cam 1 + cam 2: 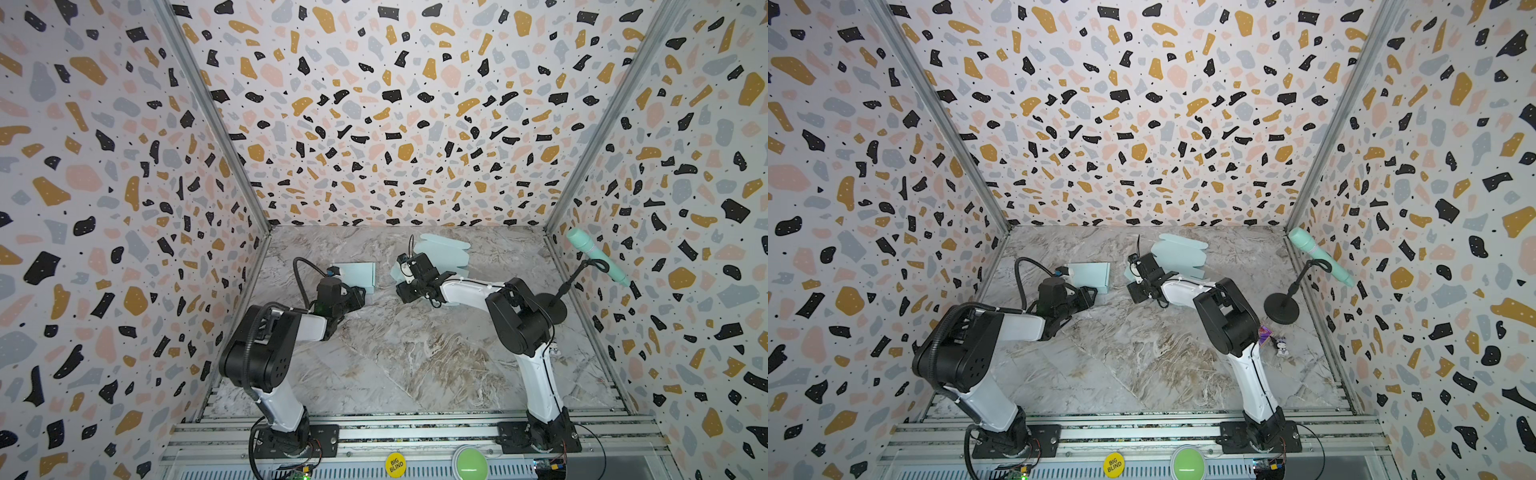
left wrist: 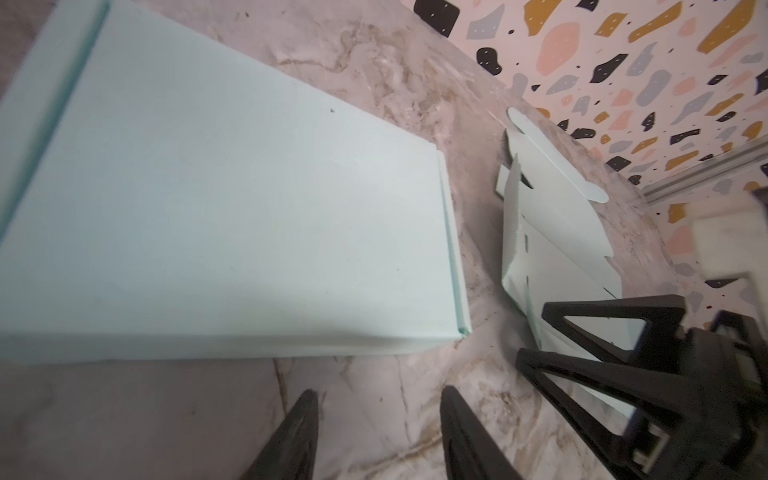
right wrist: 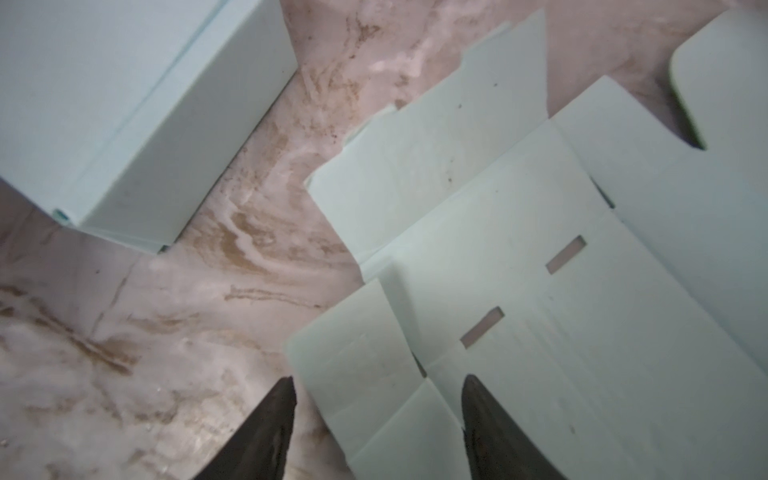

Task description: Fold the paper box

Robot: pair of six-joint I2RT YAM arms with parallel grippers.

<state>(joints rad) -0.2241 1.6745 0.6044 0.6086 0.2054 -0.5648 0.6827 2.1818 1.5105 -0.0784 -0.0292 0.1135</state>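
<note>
Two pale mint pieces lie on the marble table. A folded, closed paper box (image 1: 357, 274) (image 1: 1092, 274) sits left of centre. A flat, unfolded box blank (image 1: 444, 251) (image 1: 1179, 253) with flaps and slots lies right of it. My left gripper (image 2: 380, 395) (image 1: 359, 296) is open over bare table, just short of the folded box's (image 2: 228, 208) near edge. My right gripper (image 3: 379, 380) (image 1: 402, 286) hovers at the blank's (image 3: 582, 249) left corner. Its jaws stand apart on either side of a corner flap, and I see no pinch on it.
A mint microphone (image 1: 598, 257) on a black stand with a round base (image 1: 550, 309) occupies the right edge near the wall. A small figurine (image 1: 1282, 347) lies behind the right arm. Yellow (image 1: 395, 463) and green (image 1: 471, 461) buttons sit on the front rail. Patterned walls enclose three sides.
</note>
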